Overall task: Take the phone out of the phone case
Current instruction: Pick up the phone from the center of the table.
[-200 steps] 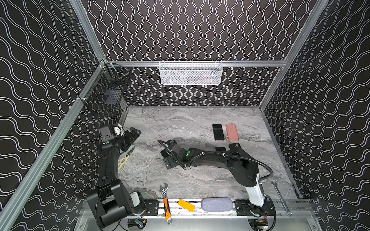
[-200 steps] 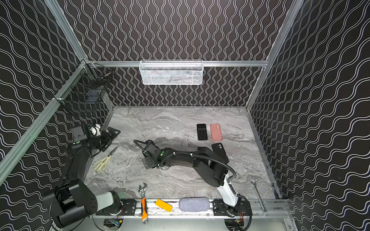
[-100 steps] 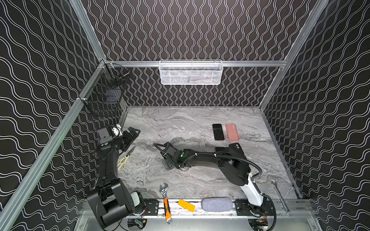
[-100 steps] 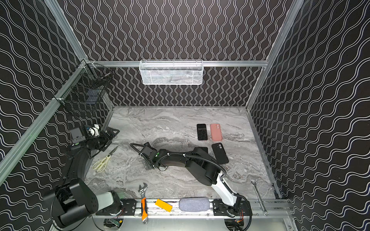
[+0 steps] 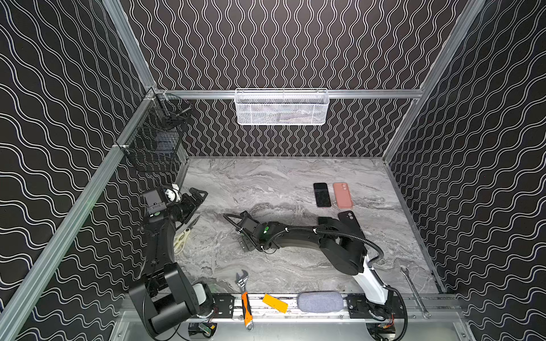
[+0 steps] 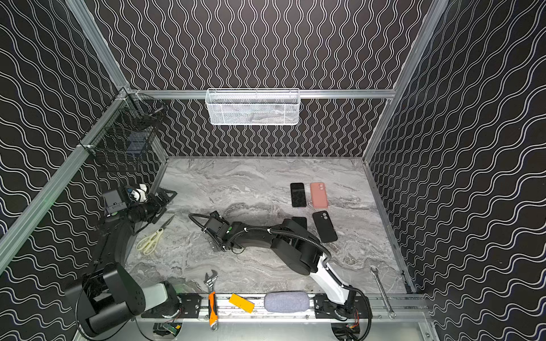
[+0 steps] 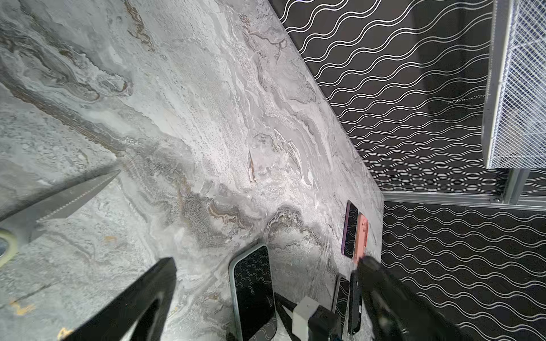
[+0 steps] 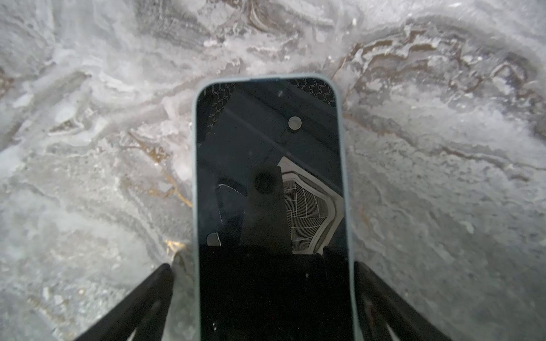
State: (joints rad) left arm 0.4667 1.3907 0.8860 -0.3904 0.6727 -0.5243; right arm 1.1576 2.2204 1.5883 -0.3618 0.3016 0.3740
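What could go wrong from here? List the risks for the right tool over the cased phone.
1. The right tool straddles the cased phone, open, with fingers beside the long edges of its case. Closing there may clamp case and phone together rather than part them.
2. The phone lies flat, screen up, on the marble table, so it may slide instead of lifting.
3. The left tool hangs open near the scissors, so nothing braces the case.

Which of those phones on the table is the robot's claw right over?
The screen-up phone in the pale grey case, lying between the jaws of the open right gripper. The black phone, pink one and black-cased one lie apart from it.
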